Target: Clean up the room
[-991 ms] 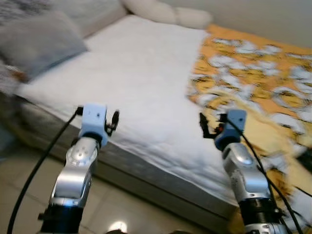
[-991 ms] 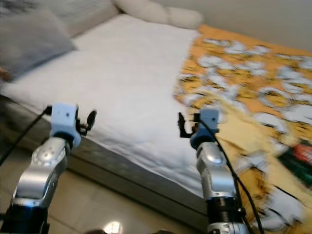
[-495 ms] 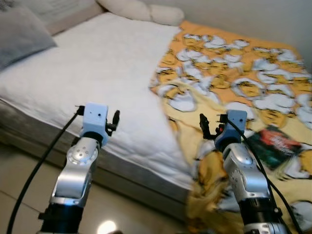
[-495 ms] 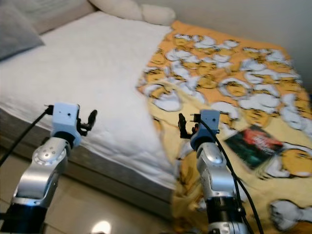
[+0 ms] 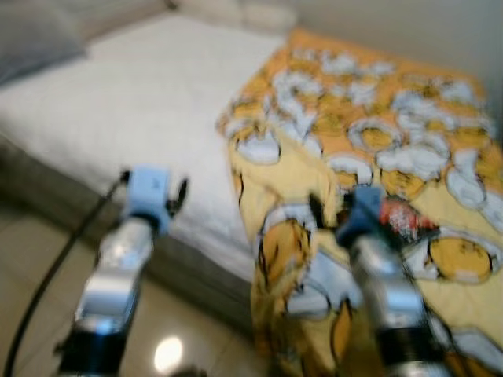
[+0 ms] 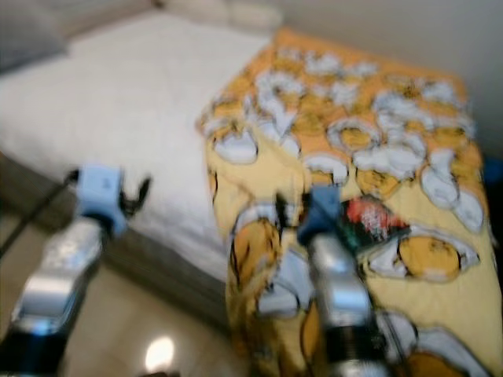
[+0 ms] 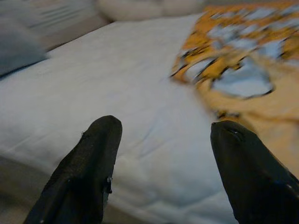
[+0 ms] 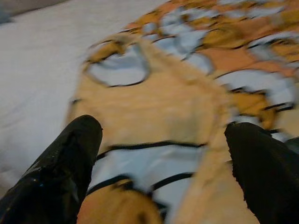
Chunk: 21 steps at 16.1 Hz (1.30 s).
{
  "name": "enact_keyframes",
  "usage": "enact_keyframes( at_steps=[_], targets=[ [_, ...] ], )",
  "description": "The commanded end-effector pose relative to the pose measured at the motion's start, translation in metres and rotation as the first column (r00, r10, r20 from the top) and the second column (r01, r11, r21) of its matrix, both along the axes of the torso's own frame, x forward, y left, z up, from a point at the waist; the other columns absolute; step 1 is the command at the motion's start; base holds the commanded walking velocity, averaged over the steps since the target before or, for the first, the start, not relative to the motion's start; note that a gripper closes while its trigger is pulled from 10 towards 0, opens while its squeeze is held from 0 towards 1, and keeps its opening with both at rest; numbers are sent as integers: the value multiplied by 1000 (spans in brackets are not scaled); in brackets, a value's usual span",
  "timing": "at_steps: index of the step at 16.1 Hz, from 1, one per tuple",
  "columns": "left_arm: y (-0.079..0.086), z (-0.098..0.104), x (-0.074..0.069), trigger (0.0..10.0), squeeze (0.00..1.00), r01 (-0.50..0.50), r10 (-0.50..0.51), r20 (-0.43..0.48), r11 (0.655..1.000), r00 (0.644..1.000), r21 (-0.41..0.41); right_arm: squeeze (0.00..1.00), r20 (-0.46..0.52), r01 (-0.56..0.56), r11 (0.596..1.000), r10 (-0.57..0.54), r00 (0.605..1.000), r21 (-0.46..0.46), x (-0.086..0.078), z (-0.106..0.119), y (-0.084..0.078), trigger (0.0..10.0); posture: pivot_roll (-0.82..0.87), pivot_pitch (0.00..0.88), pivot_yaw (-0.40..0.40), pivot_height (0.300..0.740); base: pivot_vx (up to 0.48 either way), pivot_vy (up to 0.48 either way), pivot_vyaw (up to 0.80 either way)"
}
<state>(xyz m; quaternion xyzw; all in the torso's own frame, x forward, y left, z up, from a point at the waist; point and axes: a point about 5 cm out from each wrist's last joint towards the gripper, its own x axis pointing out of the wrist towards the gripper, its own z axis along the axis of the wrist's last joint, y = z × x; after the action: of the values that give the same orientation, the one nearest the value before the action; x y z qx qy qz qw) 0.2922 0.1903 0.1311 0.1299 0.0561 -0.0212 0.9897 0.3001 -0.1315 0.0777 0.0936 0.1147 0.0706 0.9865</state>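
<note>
Left eye view comes through blurred, so I read it with care. I am facing a bed with a white quilted mattress cover, and an orange-yellow blanket printed with white cartoon figures is spread over its far side from about 12 to 3 o'clock, one corner drooping over the near edge toward the pale tiled floor at about 6 o'clock. A dark rectangular packet with red and green print lies flat on the blanket at about 3 o'clock, just beyond my right arm.

My left gripper hangs over the near edge of the white cover at about 9 o'clock, its jaws spread wide with nothing between them. My right gripper hangs above the drooping blanket corner, jaws likewise wide apart and empty; I see blanket fabric in the gap, but neither finger touches it.

As I judge it, the tidying has barely begun here: the packet is not yet picked up, the blanket is rumpled and slipping off the bed, and I hold nothing. What seems left is to reach the packet, lift it away, and perhaps straighten the blanket. A grey pillow sits at about 10 o'clock, apparently in place.
</note>
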Motion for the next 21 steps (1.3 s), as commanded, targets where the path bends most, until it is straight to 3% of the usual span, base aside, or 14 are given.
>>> enact_keyframes(
  at_steps=[1,2,4,9,17,21],
  targets=[
    [-4,4,0,10000,0,24,-24,9,1000,1000,7,0,9,3,1000,-3,1000,11,2,1,-1,10000,43,0,-12,740,0,-480,800],
    [-4,4,-2,10000,0,35,-35,4,999,999,14,0,-9,-9,998,9,1000,61,0,-2,4,10000,41,0,6,740,0,-480,0],
    [-4,3,-6,10000,0,61,-60,-13,998,998,26,0,12,-64,996,63,998,57,-1,0,13,10000,41,0,27,740,0,-480,0],
    [-7,-5,-13,10000,0,79,-79,-15,996,997,-28,0,-4,-88,994,89,996,60,-4,-2,12,10000,41,0,23,740,0,-362,0],
    [-14,-10,-15,10000,0,100,-101,-22,993,995,-60,0,-33,-39,999,39,999,-4,-2,0,-10,10000,9,0,-16,740,0,0,0],
    [-16,-13,-14,10000,0,101,-103,-33,992,994,-70,0,-49,-19,998,16,999,-64,0,0,-17,10000,-14,0,-22,740,277,0,0]
  ],
)
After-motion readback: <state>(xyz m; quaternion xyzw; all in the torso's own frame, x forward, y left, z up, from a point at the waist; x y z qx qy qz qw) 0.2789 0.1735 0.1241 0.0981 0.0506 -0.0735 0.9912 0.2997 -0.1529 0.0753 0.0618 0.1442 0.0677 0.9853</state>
